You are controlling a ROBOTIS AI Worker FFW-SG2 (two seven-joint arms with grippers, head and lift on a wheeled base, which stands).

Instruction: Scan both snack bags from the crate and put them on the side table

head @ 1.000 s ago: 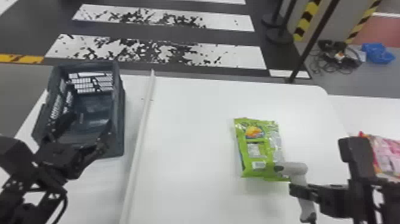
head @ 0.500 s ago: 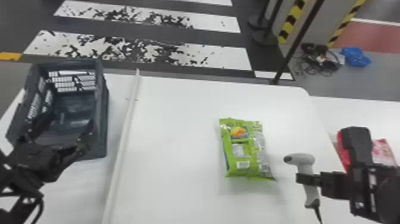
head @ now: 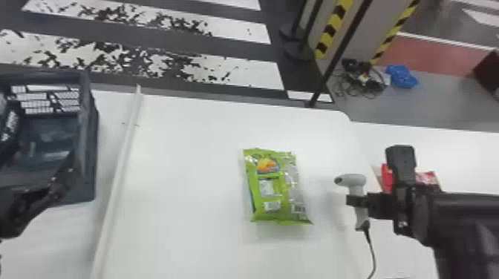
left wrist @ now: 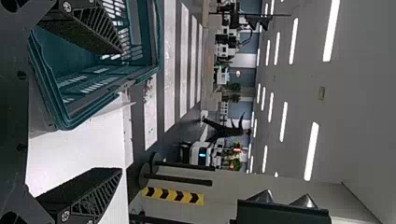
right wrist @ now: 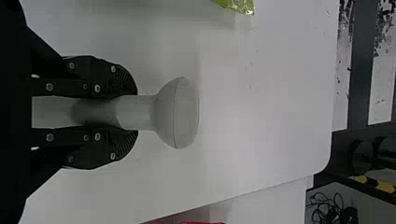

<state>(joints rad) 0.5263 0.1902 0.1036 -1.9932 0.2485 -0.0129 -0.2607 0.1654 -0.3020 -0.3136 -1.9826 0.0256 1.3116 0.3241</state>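
In the head view my right gripper (head: 358,202) is shut on the grey handheld scanner (head: 355,180), held upright to the right of a green snack bag (head: 276,189) lying on the white table. A red and pink snack bag (head: 427,179) lies farther right, on the side table, partly behind the right gripper. My left gripper (head: 70,174) is at the near right part of the dark crate (head: 91,148). In the right wrist view my gripper (right wrist: 126,112) clasps the scanner (right wrist: 177,112) by its handle. The left wrist view has my open gripper (left wrist: 119,109) beside the crate (left wrist: 70,123).
A white raised strip (head: 118,174) runs along the table between crate and green bag. The side table (head: 464,156) adjoins the main table's right edge. A cable (head: 372,252) hangs from the scanner. Barrier posts (head: 334,55) stand beyond the table.
The head view has swung right. Against the green bag, the right gripper has moved right with the scanner, which no longer overlaps the bag's corner. The green bag lies still.
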